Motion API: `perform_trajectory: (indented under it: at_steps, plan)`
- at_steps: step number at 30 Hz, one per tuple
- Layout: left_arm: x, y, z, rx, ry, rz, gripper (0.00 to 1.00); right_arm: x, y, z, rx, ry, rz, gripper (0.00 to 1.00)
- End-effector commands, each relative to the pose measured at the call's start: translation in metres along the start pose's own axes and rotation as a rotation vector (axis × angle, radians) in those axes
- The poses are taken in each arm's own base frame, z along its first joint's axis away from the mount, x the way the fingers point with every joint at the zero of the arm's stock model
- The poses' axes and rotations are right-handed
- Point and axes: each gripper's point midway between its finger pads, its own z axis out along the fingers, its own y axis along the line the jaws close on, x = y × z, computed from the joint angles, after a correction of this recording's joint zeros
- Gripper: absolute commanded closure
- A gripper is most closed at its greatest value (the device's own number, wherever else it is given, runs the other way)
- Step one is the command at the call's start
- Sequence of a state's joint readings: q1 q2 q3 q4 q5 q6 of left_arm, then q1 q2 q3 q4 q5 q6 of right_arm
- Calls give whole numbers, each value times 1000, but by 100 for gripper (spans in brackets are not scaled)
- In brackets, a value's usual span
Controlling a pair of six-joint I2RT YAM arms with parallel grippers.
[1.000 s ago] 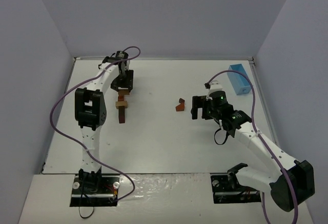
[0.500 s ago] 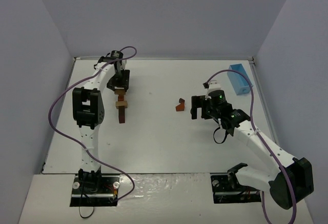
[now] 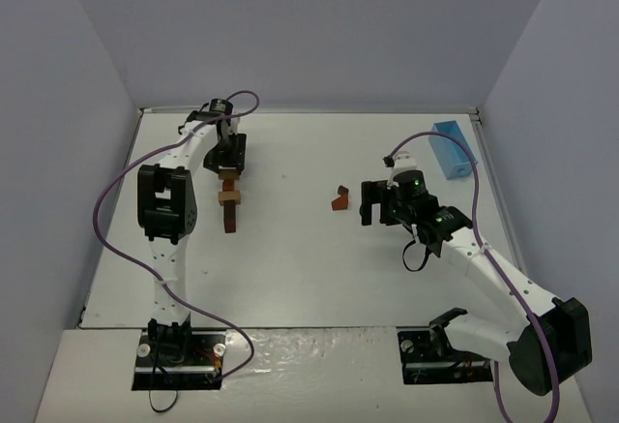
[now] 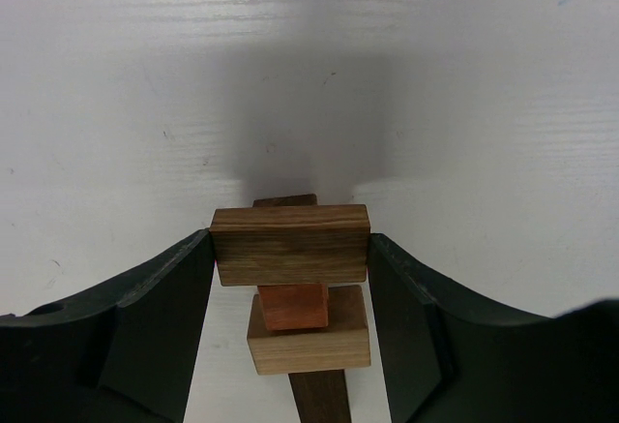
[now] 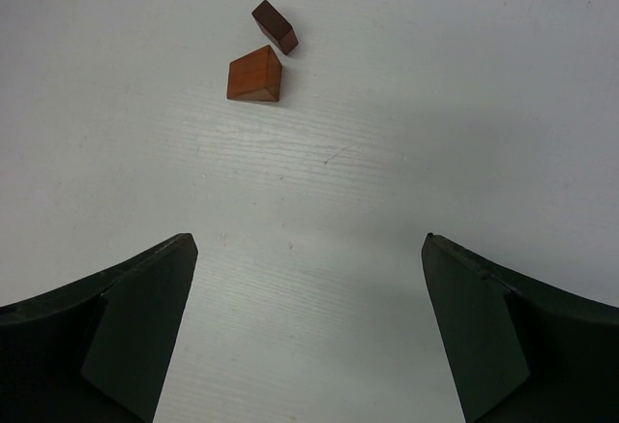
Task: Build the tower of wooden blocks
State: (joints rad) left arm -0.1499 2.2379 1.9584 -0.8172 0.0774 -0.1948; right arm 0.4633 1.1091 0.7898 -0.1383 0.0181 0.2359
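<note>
- Left end effector (image 4: 290,251): clenched on 1 brown block (image 4: 290,245), a finger touching each end.
- Wood block tower (image 3: 229,208): left half of the surface (image 3: 290,268), directly under that block. Visible from the wrist: 1 reddish block, 1 tan block, 1 dark upright piece. Whether the gripped block rests on the stack cannot be told.
- Right end effector (image 5: 309,241): released, jaws wide apart, holding nothing, above bare surface.
- Loose items ahead of it: 1 reddish-brown wedge (image 5: 255,75), 1 dark brown block (image 5: 275,26), just beside each other.
- Light blue box (image 3: 451,149): far right corner.

No readable text, labels or numbers
</note>
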Motion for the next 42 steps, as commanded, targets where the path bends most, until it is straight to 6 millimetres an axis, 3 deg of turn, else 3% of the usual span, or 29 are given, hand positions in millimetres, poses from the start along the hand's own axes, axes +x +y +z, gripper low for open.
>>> perform_trajectory:
  at_steps: [1, 21, 27, 42]
  plan:
    - [-16, 1, -16, 18, -72, -26, 98, -25, 4, 0, -14, -72, 4, 0]
    - [-9, 8, -13, 3, -60, -48, 97, -25, 5, -1, -22, -73, 7, 0]
    - [-7, 10, -16, -8, -60, -57, 82, -26, 5, -2, -21, -78, 6, 0]
    - [-7, 10, -21, -9, -67, -65, 62, -24, 5, -3, -24, -79, 6, 0]
